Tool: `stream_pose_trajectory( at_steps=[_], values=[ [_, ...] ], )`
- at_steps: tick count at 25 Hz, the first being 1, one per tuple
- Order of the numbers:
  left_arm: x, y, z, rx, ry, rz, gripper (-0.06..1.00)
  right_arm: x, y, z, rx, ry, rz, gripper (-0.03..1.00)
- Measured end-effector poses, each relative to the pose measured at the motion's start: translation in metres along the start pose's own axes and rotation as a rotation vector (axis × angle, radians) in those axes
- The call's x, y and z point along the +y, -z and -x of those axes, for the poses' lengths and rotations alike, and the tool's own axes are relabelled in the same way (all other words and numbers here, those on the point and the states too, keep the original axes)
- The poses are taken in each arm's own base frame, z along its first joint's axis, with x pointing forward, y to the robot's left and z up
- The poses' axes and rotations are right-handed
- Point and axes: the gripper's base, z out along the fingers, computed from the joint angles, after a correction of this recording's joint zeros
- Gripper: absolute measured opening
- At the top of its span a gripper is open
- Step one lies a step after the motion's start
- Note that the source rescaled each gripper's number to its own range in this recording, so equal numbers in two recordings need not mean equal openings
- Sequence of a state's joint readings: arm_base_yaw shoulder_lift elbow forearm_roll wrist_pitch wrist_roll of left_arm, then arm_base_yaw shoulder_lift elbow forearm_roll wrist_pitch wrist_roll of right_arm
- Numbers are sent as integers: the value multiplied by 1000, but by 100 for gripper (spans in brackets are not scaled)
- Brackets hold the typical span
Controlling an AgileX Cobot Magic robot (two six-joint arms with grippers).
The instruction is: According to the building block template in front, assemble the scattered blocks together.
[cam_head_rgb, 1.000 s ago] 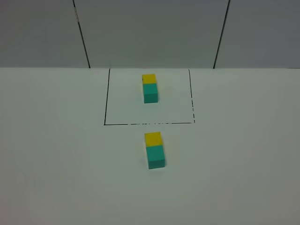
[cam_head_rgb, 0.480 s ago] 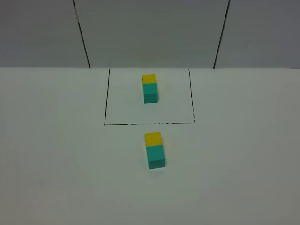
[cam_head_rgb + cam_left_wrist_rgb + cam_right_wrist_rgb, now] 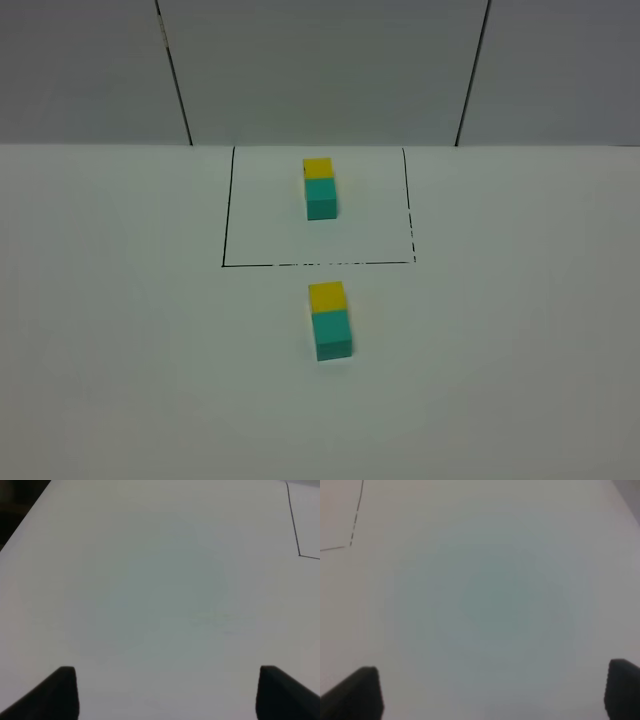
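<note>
White table (image 3: 120, 350), flat matte. Building block template (image 3: 320, 188) sits inside the black drawn rectangle (image 3: 228, 205), yellow far, teal near, touching. Scattered blocks (image 3: 330, 320) lie just outside the rectangle's near line, yellow cube (image 3: 327, 296) touching teal cube (image 3: 333, 332), same order as the template. Left gripper (image 3: 167, 692) jaws spread apart, empty, over bare table. Right gripper (image 3: 492, 692) likewise spread wide, holding nothing.

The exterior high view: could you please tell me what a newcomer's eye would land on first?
Two bright yellow-and-teal block pairs stand out on the bare white table. The building block template sits inside the black drawn rectangle towards the back. Just in front of that frame, the yellow cube and teal cube lie joined in the same order.
</note>
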State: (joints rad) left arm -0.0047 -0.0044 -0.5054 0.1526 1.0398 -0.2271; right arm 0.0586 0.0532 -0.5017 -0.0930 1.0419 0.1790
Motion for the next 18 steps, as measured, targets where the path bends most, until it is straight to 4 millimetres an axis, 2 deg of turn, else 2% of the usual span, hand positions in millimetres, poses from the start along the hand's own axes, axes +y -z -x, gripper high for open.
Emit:
stream_pose_trajectory(
  at_steps=[18],
  values=[
    [0, 0, 0, 0, 0, 0, 60, -4, 0, 0, -1, -14, -43, 81]
  ],
)
